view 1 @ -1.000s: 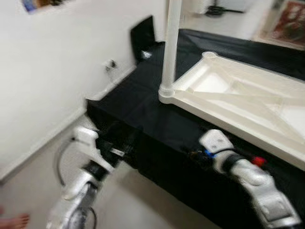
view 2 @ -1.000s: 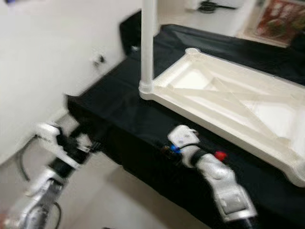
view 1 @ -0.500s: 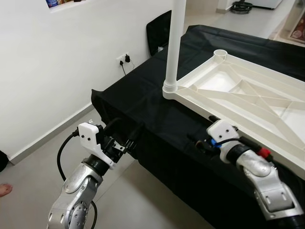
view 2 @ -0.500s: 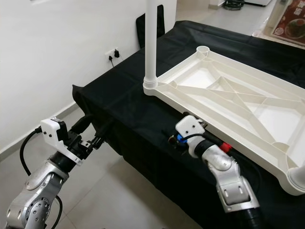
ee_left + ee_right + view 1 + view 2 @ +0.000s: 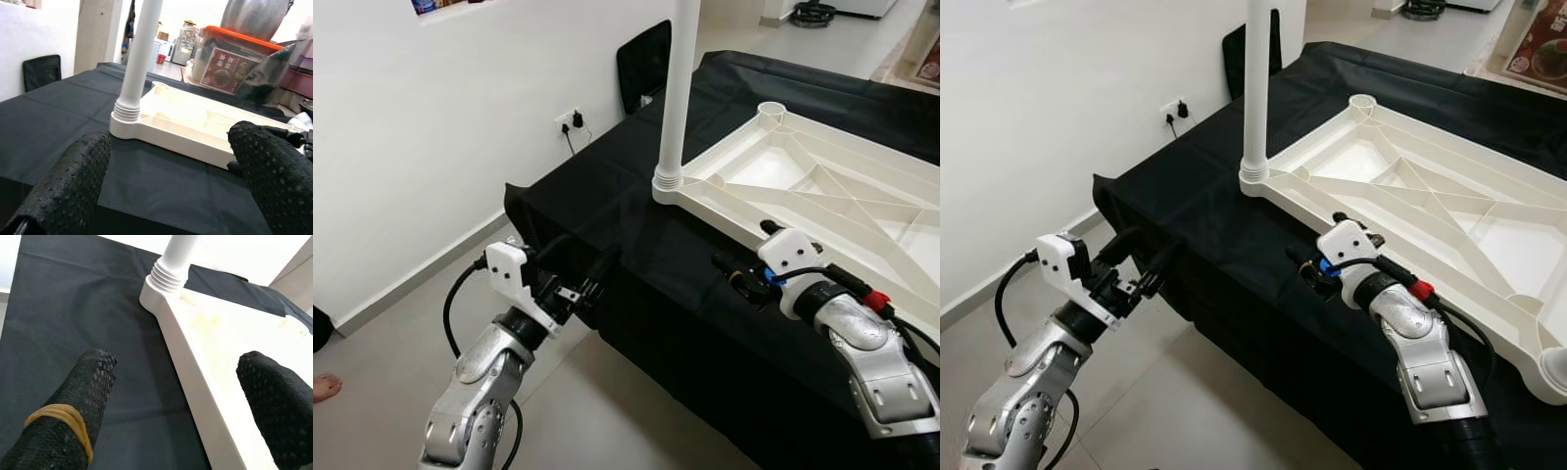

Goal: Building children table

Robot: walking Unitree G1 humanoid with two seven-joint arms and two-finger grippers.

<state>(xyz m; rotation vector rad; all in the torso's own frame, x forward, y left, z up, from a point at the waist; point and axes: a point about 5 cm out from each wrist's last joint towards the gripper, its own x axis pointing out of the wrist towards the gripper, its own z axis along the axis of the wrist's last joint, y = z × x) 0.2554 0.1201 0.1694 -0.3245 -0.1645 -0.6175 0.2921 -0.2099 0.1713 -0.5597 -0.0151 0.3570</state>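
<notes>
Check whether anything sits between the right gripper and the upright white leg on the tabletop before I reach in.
Nothing visible blocks it. The right gripper, fingers open, hovers over the black cloth beside the tabletop's near edge. Between it and the white leg lies only bare cloth and that edge.

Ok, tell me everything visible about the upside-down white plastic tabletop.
The upside-down white plastic tabletop lies flat on the black cloth-covered table, its ribbed underside with diagonal braces facing up. One white round leg stands upright in its near-left corner socket; the far-left socket is empty. Neither gripper touches it.
</notes>
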